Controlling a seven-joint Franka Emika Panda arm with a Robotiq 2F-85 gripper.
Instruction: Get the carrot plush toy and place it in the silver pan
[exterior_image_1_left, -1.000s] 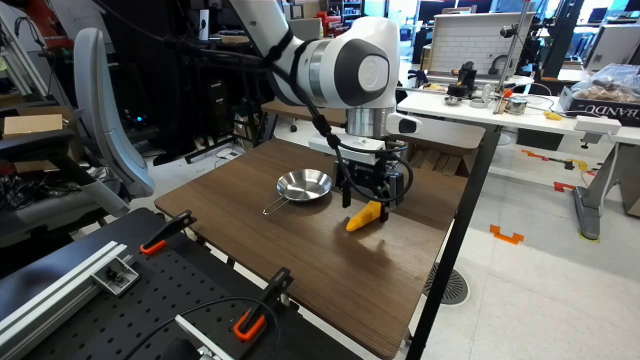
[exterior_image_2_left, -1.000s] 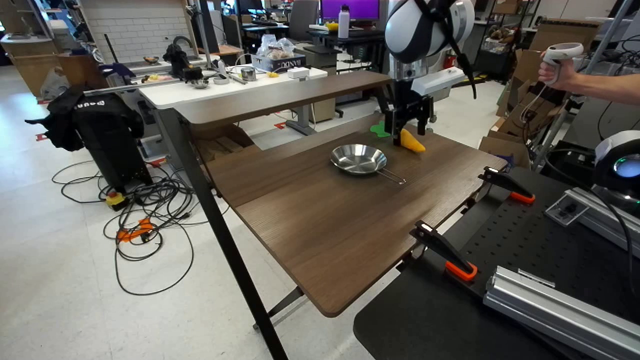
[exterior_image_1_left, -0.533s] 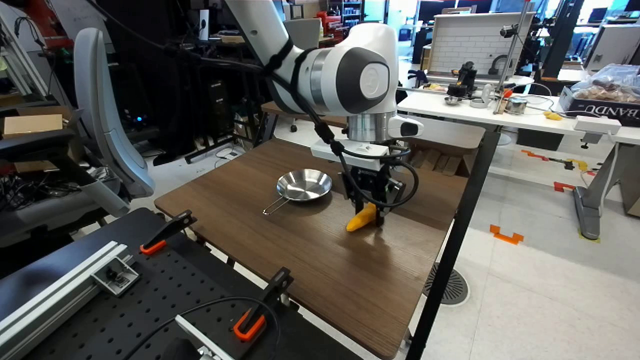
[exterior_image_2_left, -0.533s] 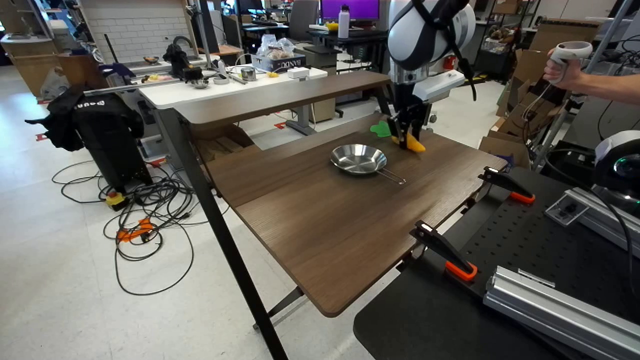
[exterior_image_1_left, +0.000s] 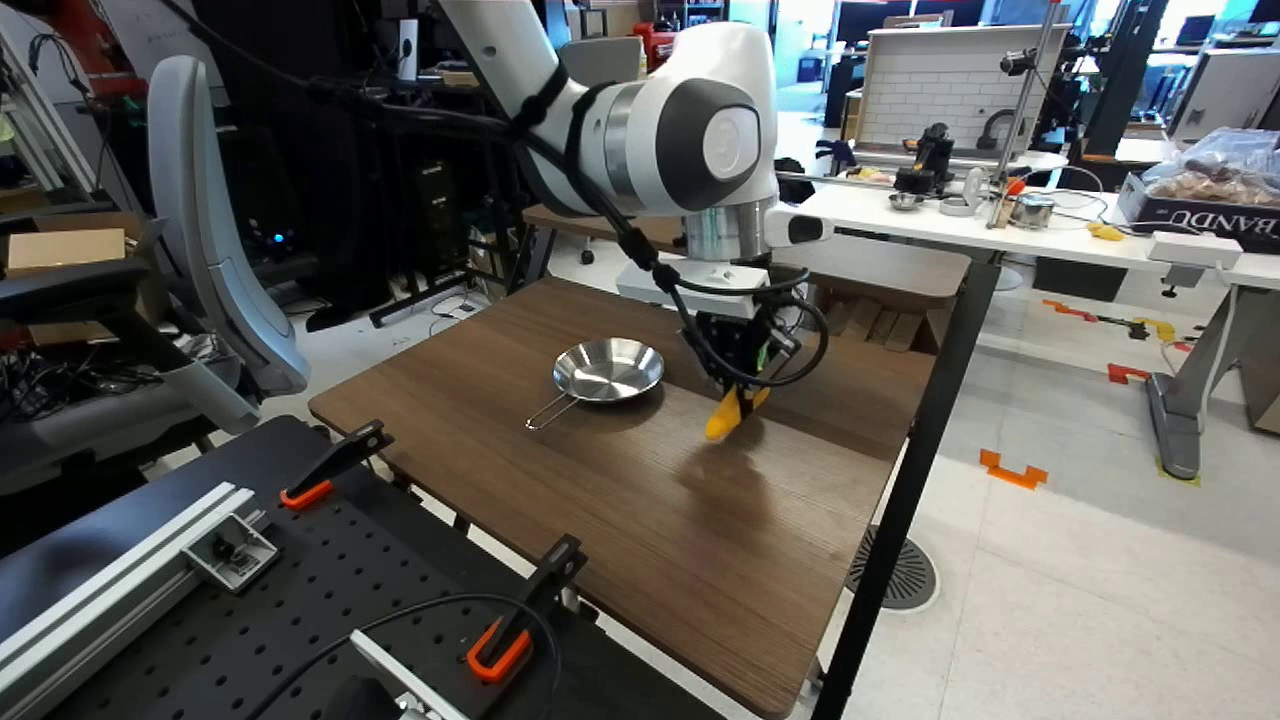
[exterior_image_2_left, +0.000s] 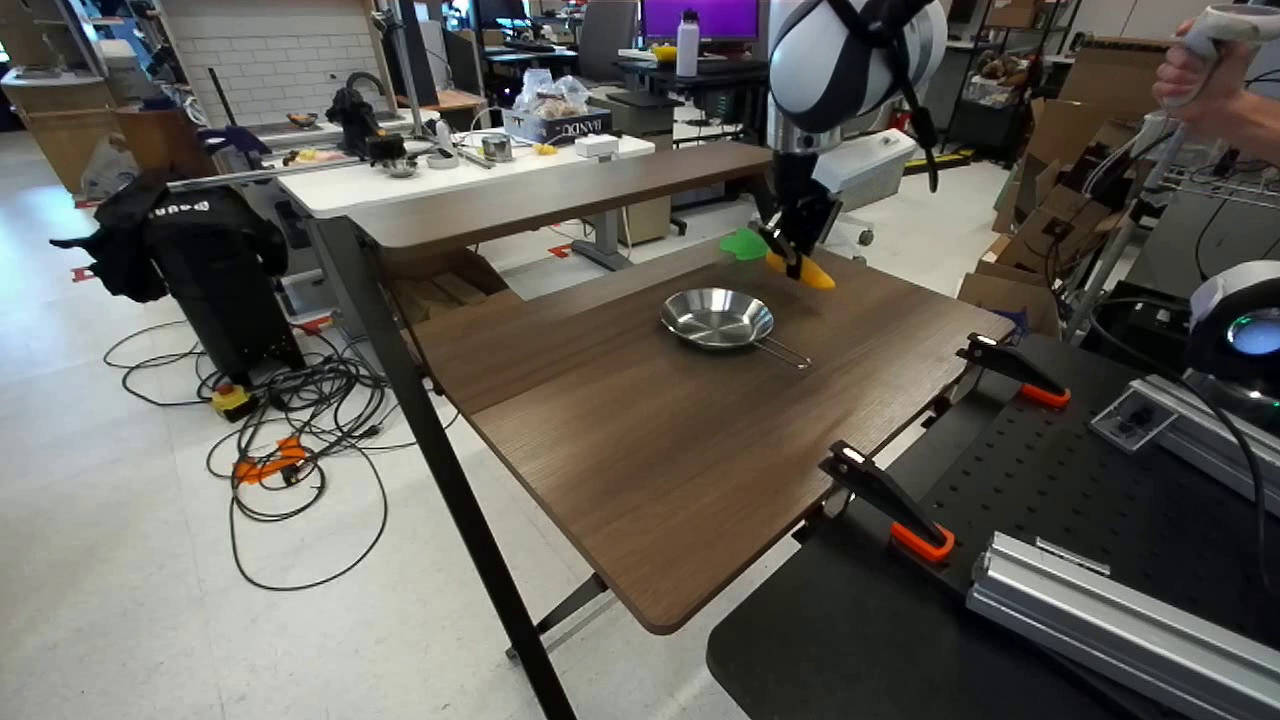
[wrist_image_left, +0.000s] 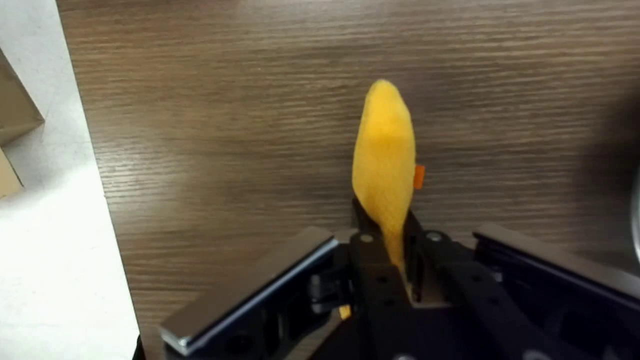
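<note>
Carrot (wrist_image_left: 385, 155) (one, seemingly aloft), one pan (exterior_image_2_left: 717, 320)

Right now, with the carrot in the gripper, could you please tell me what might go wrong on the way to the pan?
The gripper squeezes the carrot narrow between its fingers, so it might swivel or slip. The green top and tip stick out on opposite sides, so either could catch on the pan. Nothing visible holds the pan down, so a bump might slide it.
</note>
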